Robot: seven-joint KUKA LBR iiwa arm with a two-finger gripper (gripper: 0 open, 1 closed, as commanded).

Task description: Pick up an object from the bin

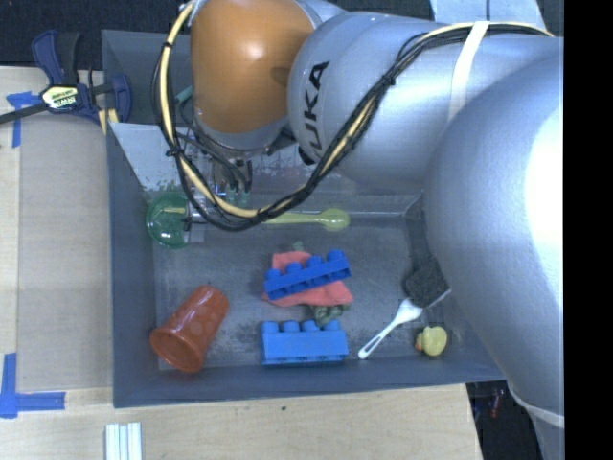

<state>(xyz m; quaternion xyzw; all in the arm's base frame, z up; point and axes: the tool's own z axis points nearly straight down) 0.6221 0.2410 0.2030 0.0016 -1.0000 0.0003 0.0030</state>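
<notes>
My gripper hangs under the wrist at the back left of the bin, low over the bin floor. Just to its left and a little nearer the front lies a clear green round cup, close to the bin's left wall. A pale yellow-green spoon lies flat to the gripper's right, its bowl pointing right. I see nothing held in the gripper.
Toward the front lie an orange cup on its side, a blue toothed brick on a red piece, a blue block, a white-handled brush and a small yellow thing. The arm covers the bin's right side.
</notes>
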